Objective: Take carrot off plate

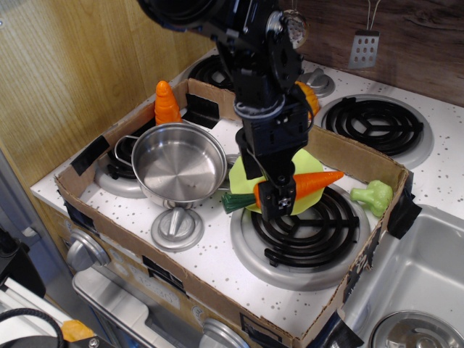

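**Tool down over the carrot, grip unclear**

While only one view is on hand, observation.image, most of the scene reads well. The black arm comes in from the top edge, its upper part cut off, and reaches down to the middle of the cardboard tray [341, 148] that sits on the stove surface [217, 268].

The tool [278, 201] stands right at the carrot [313, 180], covering its middle. Whether the jaws are closed on it or only lowered around it cannot be told; the fingertips are dark against the dark burner behind them.

The carrot lies across the plate [308, 159], orange tip pointing right past the rim, green stem end sticking out to the left toward the pot. Only the tip half and the stem end show clearly; the rest is behind the tool. The carrot rests on the plate. Much of the plate is hidden by the arm.

- Steel pot [179, 165]: just left of the plate, empty, a stove knob on the surface in front.
- Ridged orange cone [166, 102]: upright by the tray's back-left wall.
- Broccoli toy [373, 196]: near the tray's right wall.
- Pumpkin [308, 100]: mostly hidden behind the arm.
- Grater [364, 48]: hangs on the back wall.
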Tool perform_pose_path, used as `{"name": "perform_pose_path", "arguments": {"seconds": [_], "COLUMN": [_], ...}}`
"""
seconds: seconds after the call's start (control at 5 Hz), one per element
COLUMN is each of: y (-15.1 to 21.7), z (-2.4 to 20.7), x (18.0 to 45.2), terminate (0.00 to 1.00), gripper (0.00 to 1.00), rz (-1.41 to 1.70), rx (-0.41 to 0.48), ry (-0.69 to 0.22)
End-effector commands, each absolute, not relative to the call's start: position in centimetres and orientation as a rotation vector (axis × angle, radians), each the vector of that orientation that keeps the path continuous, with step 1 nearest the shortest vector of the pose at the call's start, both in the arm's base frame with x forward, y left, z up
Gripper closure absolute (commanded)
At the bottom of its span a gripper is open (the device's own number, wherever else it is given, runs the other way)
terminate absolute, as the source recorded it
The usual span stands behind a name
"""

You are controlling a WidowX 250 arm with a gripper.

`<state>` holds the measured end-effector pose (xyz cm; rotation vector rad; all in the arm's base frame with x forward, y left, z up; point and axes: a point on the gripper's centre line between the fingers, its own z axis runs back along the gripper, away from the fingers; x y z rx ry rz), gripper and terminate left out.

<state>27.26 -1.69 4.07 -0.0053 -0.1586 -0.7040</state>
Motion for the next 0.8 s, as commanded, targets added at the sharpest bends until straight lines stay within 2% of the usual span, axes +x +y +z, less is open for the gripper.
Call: {"name": "perform_pose_path", "arguments": {"seconds": [0.0, 0.2, 0.6], "y": [-0.66, -0.52, -0.75], "z": [3.7, 3.14, 3.22], "x": [27.97, 28.08, 27.92], "terminate": [0.0, 0.0, 0.0], "gripper": [0.0, 1.0, 1.0], "rz": [-0.714, -0.712, -0.687], "rx": [-0.007, -0.033, -0.03], "ry": [-0.195, -0.203, -0.201]}}
